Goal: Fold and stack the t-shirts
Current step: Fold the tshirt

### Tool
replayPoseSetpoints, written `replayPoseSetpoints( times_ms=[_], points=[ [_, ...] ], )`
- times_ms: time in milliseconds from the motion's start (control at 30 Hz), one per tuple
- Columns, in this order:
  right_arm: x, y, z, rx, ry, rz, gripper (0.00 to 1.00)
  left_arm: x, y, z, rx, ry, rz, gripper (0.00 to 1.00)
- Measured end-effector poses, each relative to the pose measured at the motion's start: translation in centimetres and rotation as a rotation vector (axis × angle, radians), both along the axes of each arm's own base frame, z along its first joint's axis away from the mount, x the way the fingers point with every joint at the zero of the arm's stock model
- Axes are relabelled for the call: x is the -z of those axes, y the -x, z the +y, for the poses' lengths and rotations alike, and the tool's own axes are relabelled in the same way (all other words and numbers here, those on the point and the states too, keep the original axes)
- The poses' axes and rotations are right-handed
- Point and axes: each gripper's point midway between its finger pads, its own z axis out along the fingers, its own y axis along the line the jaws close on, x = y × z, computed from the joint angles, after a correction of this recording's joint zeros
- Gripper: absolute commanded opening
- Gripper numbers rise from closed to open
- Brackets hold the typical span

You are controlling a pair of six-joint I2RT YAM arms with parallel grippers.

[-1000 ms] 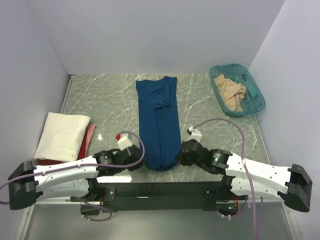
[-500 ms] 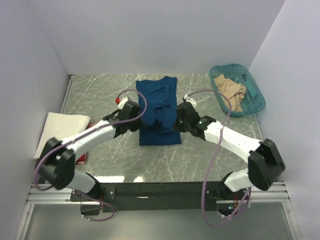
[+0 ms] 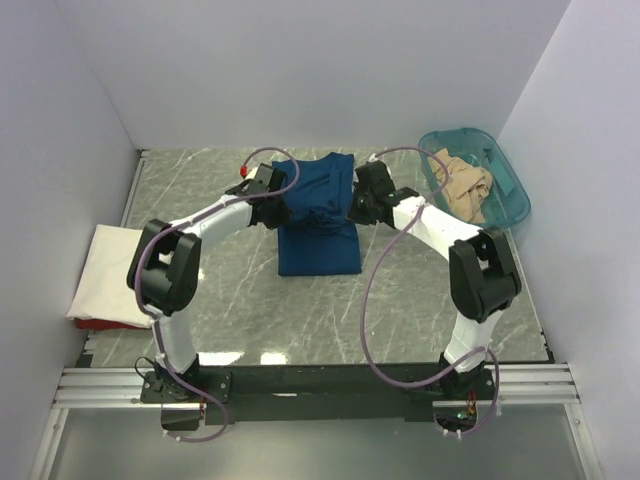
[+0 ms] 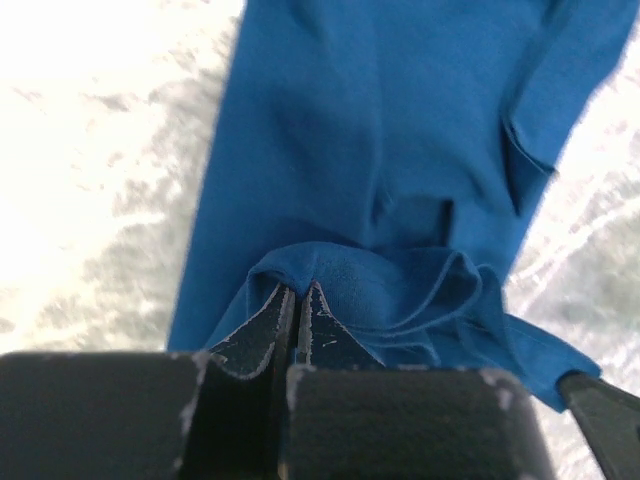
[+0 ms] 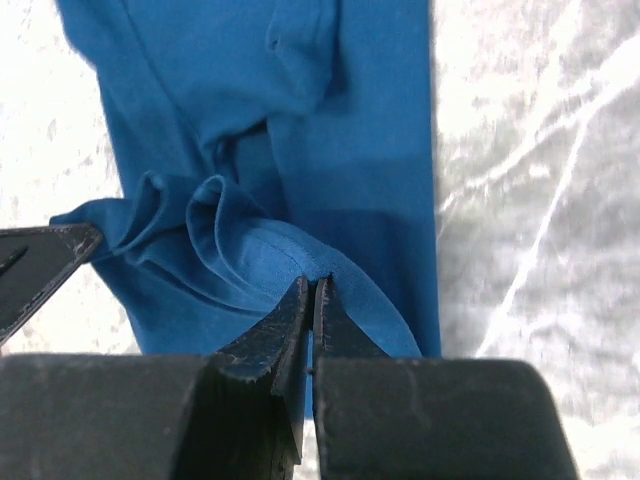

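Observation:
The dark blue t-shirt [image 3: 318, 245] lies in the middle of the table, its near part doubled back over its far part. My left gripper [image 3: 283, 212] is shut on the bunched hem at the shirt's left side; in the left wrist view the gripper [image 4: 297, 290] pinches a ridge of blue t-shirt [image 4: 380, 130]. My right gripper [image 3: 352, 210] is shut on the hem at the right side, seen as gripper [image 5: 313, 283] on blue t-shirt [image 5: 330, 150]. A cream-white t-shirt [image 3: 112, 268] lies folded at the left. A tan t-shirt [image 3: 462, 187] sits crumpled in the tub.
The teal plastic tub [image 3: 515, 205] stands at the far right corner. A red item [image 3: 100, 323] shows under the cream shirt's near edge. Walls close the table on the left, back and right. Both arms stretch from the near edge to the far half.
Both grippers have carried the blue shirt's near hem from the table's near edge to the far half, folding the shirt over itself. The arms went from folded low to stretched out.

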Motion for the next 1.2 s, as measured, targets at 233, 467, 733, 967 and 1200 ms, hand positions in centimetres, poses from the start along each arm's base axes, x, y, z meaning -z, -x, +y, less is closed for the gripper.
replayPoseSetpoints(
  times_ms=[233, 467, 733, 967, 1200],
  points=[
    [2.3, -3.1, -0.2, -0.019, -0.036, 0.059, 0.0, 1.7, -2.2, 1.4, -0.017, -0.008, 0.035, 0.03],
    [3.8, -4.6, -1.1, -0.017, -0.054, 0.111, 0.38, 2.4, -3.3, 2.5, 0.022, 0.013, 0.048, 0.48],
    [3.0, -4.3, -2.5, -0.012, -0.035, 0.085, 0.44, -0.5, -3.1, 3.4, 0.024, 0.046, -0.024, 0.33],
    [1.2, -0.8, -0.8, -0.065, -0.026, 0.034, 0.37, -2.2, 0.5, 0.9, 0.078, 0.081, -0.06, 0.01],
    [2.8, 1.3, 3.0, -0.159, -0.011, 0.048, 0.35, 1.2, 3.1, -2.3, 0.149, 0.082, 0.015, 0.01]
  ],
)
